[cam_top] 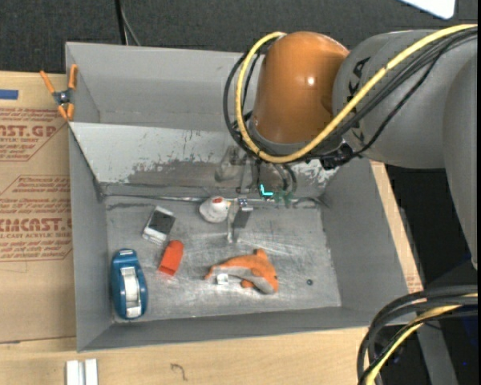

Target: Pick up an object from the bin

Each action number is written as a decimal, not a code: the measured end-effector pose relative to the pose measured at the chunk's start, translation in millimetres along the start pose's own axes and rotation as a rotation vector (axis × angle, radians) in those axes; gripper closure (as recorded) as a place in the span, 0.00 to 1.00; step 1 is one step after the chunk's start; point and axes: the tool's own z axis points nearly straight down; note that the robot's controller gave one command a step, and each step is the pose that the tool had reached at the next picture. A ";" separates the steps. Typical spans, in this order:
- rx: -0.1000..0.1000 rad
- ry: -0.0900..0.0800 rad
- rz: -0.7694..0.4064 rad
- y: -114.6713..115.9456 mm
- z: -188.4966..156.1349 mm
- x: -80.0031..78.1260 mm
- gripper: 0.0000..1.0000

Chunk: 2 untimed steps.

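Observation:
My gripper [233, 233] hangs below the arm's wrist near the middle of the bin floor, towards the back. Just to its left, close beside it, lies a small round white thing with a red spot [215, 208]. In front of the gripper, a short way off, lies an orange and grey tool-like thing [245, 272]. Nothing shows in the gripper's grasp.
Further left on the floor lie a small black and white block [158, 224] and a red-orange block [171, 257]. A blue tape measure [127, 283] sits in the front left corner. The sloping back wall rises right behind the gripper.

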 end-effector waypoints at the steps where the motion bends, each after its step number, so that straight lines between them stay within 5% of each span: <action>1: 0.000 -0.008 0.001 -0.4 -4.3 -1.7 0.00; 2: -0.001 -0.014 -0.055 -30.6 45.0 6.1 0.00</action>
